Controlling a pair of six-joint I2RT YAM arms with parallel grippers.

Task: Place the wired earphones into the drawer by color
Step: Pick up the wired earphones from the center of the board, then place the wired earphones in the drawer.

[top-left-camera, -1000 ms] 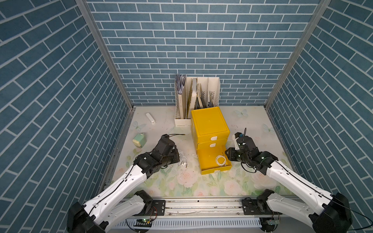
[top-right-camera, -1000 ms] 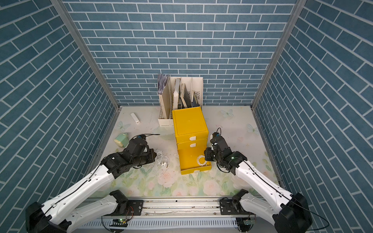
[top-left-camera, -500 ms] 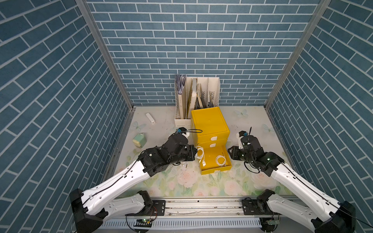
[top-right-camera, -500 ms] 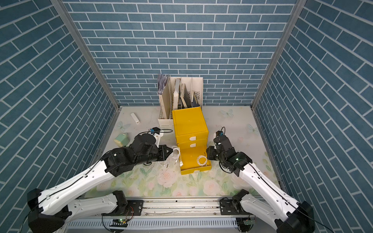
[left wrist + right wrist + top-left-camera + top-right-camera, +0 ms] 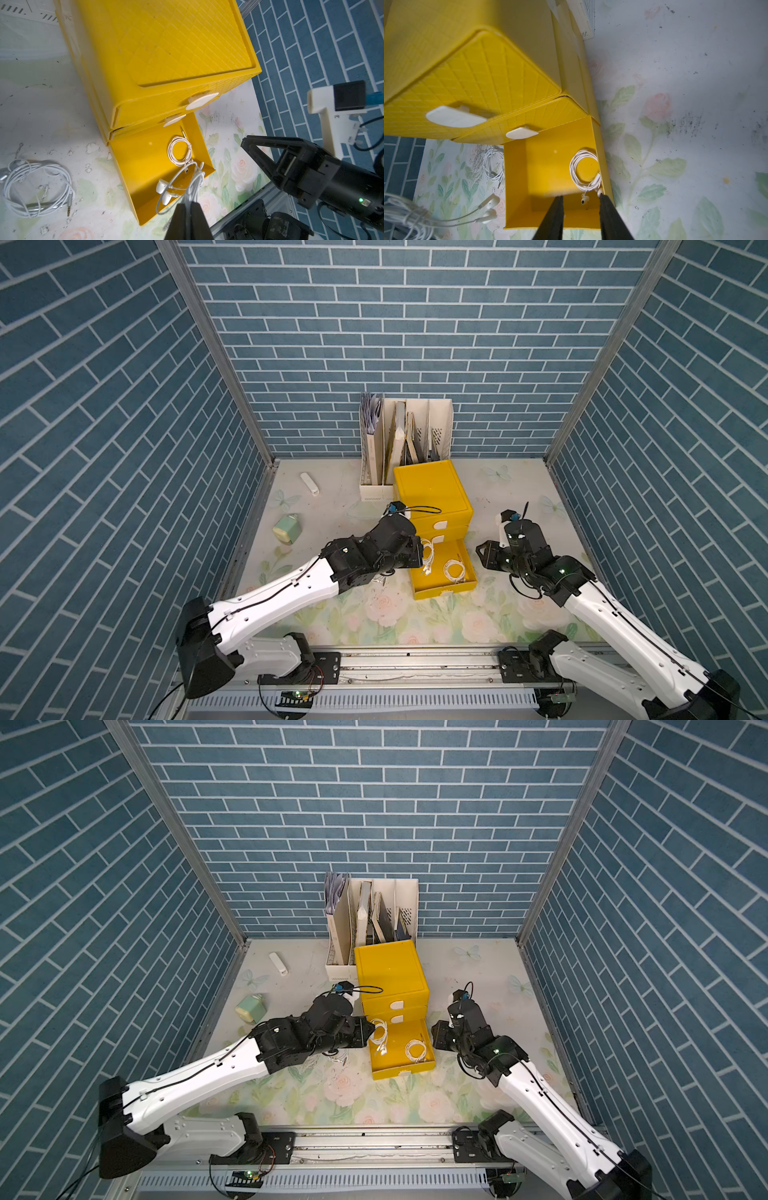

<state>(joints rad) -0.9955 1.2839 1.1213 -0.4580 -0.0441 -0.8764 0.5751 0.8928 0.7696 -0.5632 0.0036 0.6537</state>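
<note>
Three sets of white earphones show on my screens.

My left gripper (image 5: 188, 204) has its fingers (image 5: 178, 220) squeezed tight together on the cord of one set, the hanging earphones (image 5: 196, 178). The cord loops down from those fingers. Its two little buds dangle over the open drawer (image 5: 143, 158), just inside the wall closest to my left fingers. Both top views show this set (image 5: 428, 553) (image 5: 380, 1036) right at the tips of those fingers.

The coiled earphones (image 5: 179, 150) lie flat on the drawer floor, on the far side from my left fingers.

My right gripper (image 5: 581, 197) has its fingers (image 5: 610, 218) apart, with nothing held between them. It hovers by the drawer on the side away from my left fingers. In the right wrist view the coiled earphones (image 5: 584, 168) sit just past my right fingertips, lower down.

The loose earphones (image 5: 37, 187) lie in a messy bunch on the flowery table (image 5: 340, 506), outside the drawer and well away from my right fingers.

The open drawer is the bottom one of the yellow drawer box (image 5: 430, 489). The two drawers above it are shut.
</note>
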